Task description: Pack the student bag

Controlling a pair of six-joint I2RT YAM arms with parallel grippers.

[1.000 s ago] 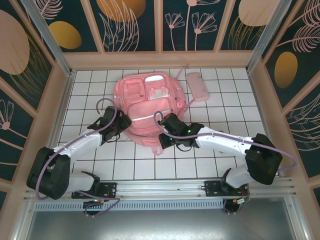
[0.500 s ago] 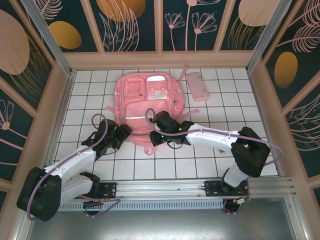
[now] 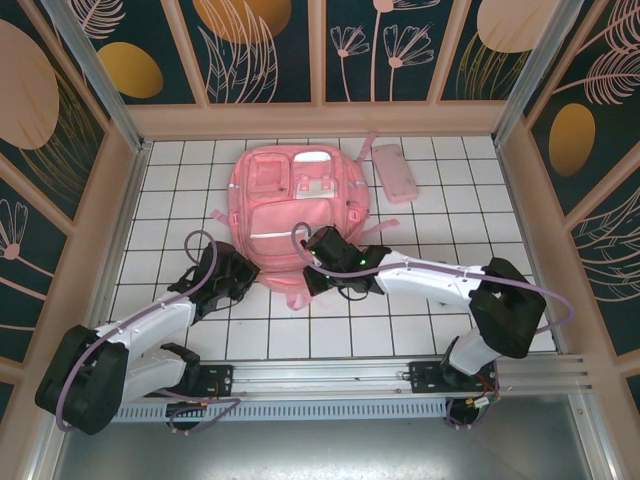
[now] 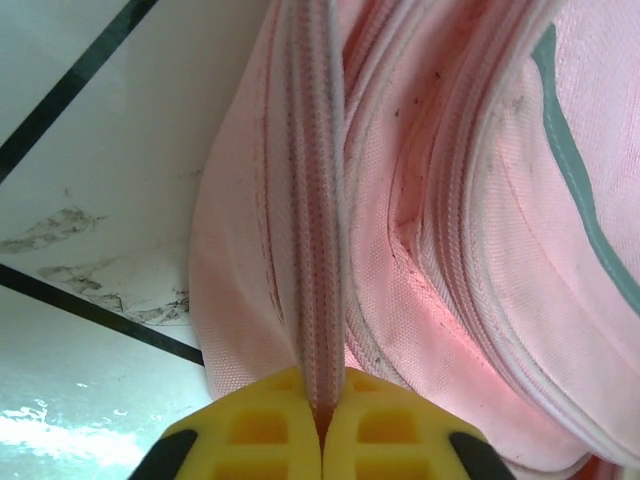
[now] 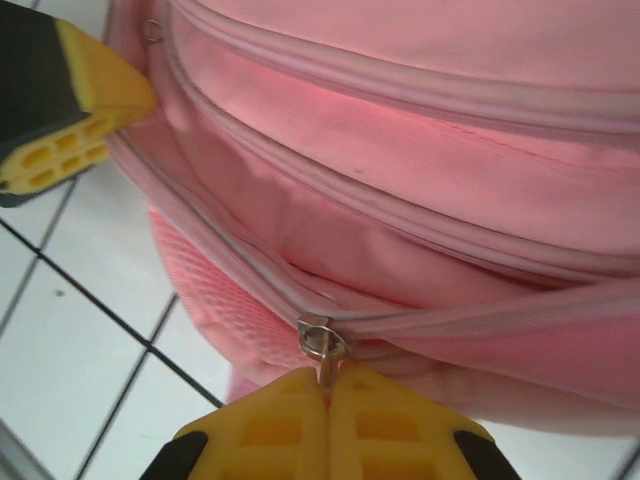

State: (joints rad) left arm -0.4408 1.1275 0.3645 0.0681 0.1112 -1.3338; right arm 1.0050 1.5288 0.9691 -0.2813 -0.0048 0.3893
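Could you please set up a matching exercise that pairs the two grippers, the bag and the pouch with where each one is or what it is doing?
Things:
1. left gripper
2. right gripper
3. pencil pouch
4. student bag

States or places:
A. shut on the metal zipper pull
B. lies flat in the middle of the tiled table, front pockets up
C. shut on the bag's ridged pink edge strip
D. lies on the tiles by the bag's far right side

Pairs: 1-C, 2-A, 3-D, 4-B
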